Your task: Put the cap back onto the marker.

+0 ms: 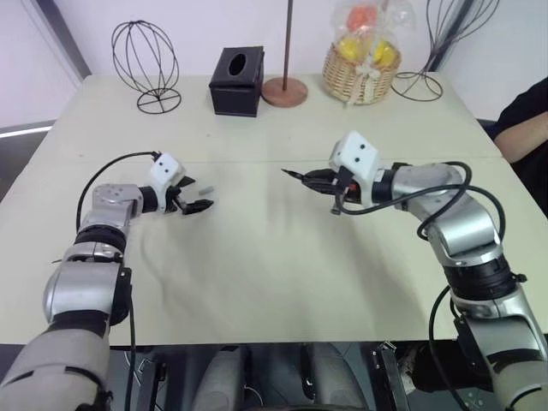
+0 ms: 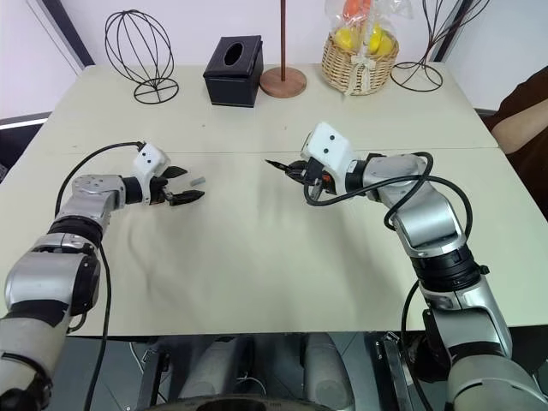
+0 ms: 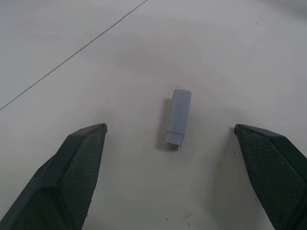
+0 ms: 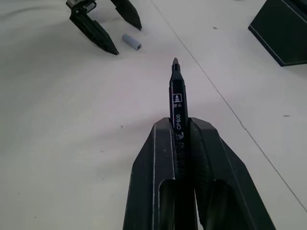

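Cap lies loose on the table between the spread left fingers; marker clamped in the right gripper.

Far left: wire globe (image 1: 145, 64), then tissue box (image 1: 237, 80), round wooden base with pole (image 1: 284, 89), fruit basket (image 1: 362, 62), all along the back of the table (image 1: 257, 274). Left gripper (image 2: 187, 183) sits low over the table, fingers (image 3: 79, 163) spread wide and holding nothing. Cap (image 3: 178, 117) lies flat on the table between the fingertips, just ahead of them, touching neither. Well apart to the right, the right gripper (image 1: 330, 181) hangs above the table, closed tight on the marker (image 4: 176, 103). The bare tip sticks out past the fingers, toward the cap and the left gripper. Far right edge: a person's arm (image 1: 524, 128).
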Motion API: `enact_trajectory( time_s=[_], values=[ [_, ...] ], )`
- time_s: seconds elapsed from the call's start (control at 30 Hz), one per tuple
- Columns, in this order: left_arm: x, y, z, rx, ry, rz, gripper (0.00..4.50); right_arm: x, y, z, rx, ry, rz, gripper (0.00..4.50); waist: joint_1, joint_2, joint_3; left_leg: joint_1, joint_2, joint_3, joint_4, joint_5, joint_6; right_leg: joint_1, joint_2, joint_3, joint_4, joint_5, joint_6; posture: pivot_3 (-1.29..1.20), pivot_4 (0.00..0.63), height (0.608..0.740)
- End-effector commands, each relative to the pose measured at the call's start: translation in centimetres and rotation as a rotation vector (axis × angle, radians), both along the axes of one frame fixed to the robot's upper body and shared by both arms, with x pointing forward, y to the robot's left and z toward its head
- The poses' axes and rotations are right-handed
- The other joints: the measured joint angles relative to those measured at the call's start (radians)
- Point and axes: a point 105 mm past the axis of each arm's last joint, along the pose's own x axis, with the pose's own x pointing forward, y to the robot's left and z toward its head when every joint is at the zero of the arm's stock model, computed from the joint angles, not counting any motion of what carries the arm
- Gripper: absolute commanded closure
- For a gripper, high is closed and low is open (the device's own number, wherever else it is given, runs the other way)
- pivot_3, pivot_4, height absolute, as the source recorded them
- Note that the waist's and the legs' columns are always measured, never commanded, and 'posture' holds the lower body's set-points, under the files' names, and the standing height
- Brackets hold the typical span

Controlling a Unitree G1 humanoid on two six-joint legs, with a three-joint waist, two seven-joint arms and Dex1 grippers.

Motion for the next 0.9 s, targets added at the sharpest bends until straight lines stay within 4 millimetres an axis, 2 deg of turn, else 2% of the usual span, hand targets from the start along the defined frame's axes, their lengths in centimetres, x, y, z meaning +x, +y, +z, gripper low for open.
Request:
enact_trajectory(
  time_s=[0.03,0.1,0.17,0.4,0.5,0.6,0.63,0.9],
  values=[
    [0.4,0.0,0.8,0.018,-0.020,0.004,0.27,-0.5,0.0,1.6,0.018,-0.063,0.006,4.48,0.000,0.000,0.000,0.000,0.000,0.000,0.000,0.000,0.000,0.000,0.000,0.000,0.000,0.000,0.000,0.00,0.150,0.740],
    [0.4,-0.2,0.6,0.012,-0.011,0.003,0.89,-0.4,-0.1,1.5,0.019,-0.063,-0.001,4.50,0.000,0.000,0.000,0.000,0.000,0.000,0.000,0.000,0.000,0.000,0.000,0.000,0.000,0.000,0.000,0.00,0.150,0.740],
    [0.3,-0.3,0.3,0.007,0.001,-0.001,1.87,-0.5,-0.1,1.5,0.021,-0.063,-0.006,4.50,0.000,0.000,0.000,0.000,0.000,0.000,0.000,0.000,0.000,0.000,0.000,0.000,0.000,0.000,0.000,0.00,0.150,0.740],
    [-0.1,-0.4,-0.3,-0.003,0.027,-0.013,1.87,-0.5,-0.4,1.4,0.023,-0.063,-0.017,4.50,0.000,0.000,0.000,0.000,0.000,0.000,0.000,0.000,0.000,0.000,0.000,0.000,0.000,0.000,0.000,0.00,0.150,0.740],
    [-0.1,-0.5,-0.3,-0.016,0.033,-0.020,2.75,-0.4,-0.5,1.4,0.022,-0.064,-0.021,4.50,0.000,0.000,0.000,0.000,0.000,0.000,0.000,0.000,0.000,0.000,0.000,0.000,0.000,0.000,0.000,0.00,0.150,0.740],
    [-0.2,-0.6,-0.4,-0.014,0.043,-0.032,4.31,-0.4,-0.6,1.4,0.022,-0.065,-0.024,4.50,-0.001,0.000,0.000,0.000,0.000,0.000,0.000,0.000,0.000,0.000,0.000,0.000,0.000,0.000,0.000,0.00,0.150,0.740],
    [-0.2,-0.6,-0.4,-0.013,0.043,-0.032,4.44,-0.4,-0.6,1.4,0.022,-0.065,-0.024,4.50,-0.001,0.000,0.000,0.000,0.000,0.000,0.000,0.000,0.000,0.000,0.000,0.000,0.000,0.000,0.000,0.00,0.150,0.740],
    [-0.1,-0.5,-0.3,-0.004,0.031,-0.024,4.44,-0.3,-0.7,1.3,0.023,-0.063,-0.029,4.50,-0.001,0.000,0.000,0.000,0.000,0.000,0.000,0.000,0.000,0.000,0.000,0.000,0.000,0.000,0.000,0.00,0.150,0.740]
  ],
)
